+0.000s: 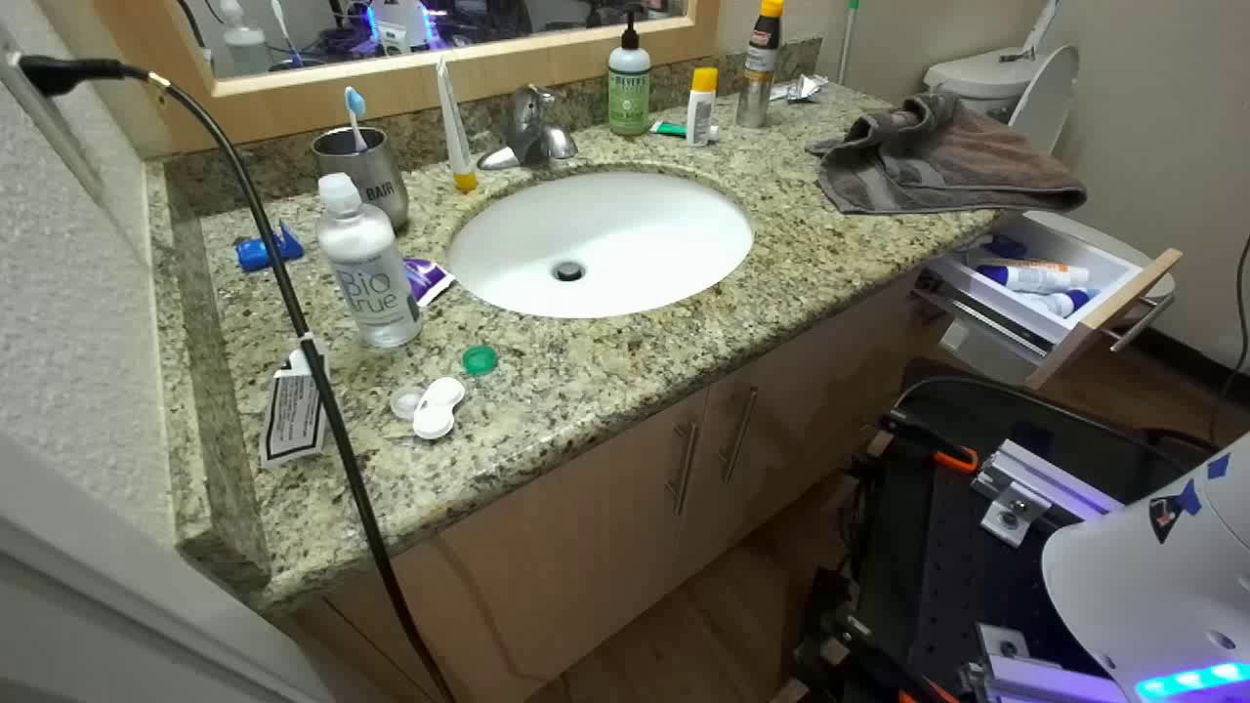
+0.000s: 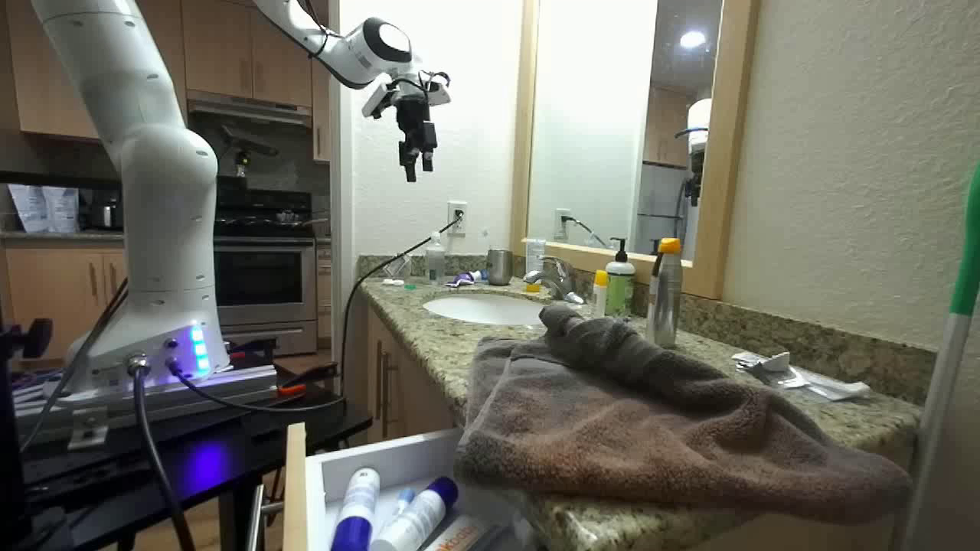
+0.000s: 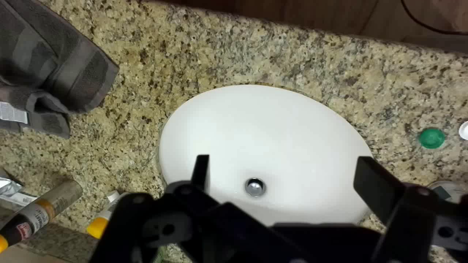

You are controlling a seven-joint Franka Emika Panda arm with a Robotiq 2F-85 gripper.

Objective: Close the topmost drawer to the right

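Note:
The drawer (image 1: 1104, 317) at the right end of the vanity is pulled open in an exterior view. It has a wood front, white inner walls and a bar handle (image 1: 1143, 324). White and blue tubes (image 1: 1040, 277) lie inside. The open drawer (image 2: 295, 490) also shows at the bottom of an exterior view, its lower part cut off, with the handle (image 2: 256, 516) on its outer face. My gripper (image 2: 419, 172) hangs high above the counter, pointing down, far from the drawer. In the wrist view my gripper (image 3: 283, 164) is open and empty over the white sink. The drawer is out of the wrist view.
A grey-brown towel (image 2: 674, 444) lies on the counter end and hangs over the edge beside the drawer. The faucet (image 1: 532, 127), soap bottle (image 1: 629, 83) and spray can (image 1: 760, 73) stand behind the sink (image 1: 625, 244). A black cable (image 1: 322, 371) crosses the counter's far end.

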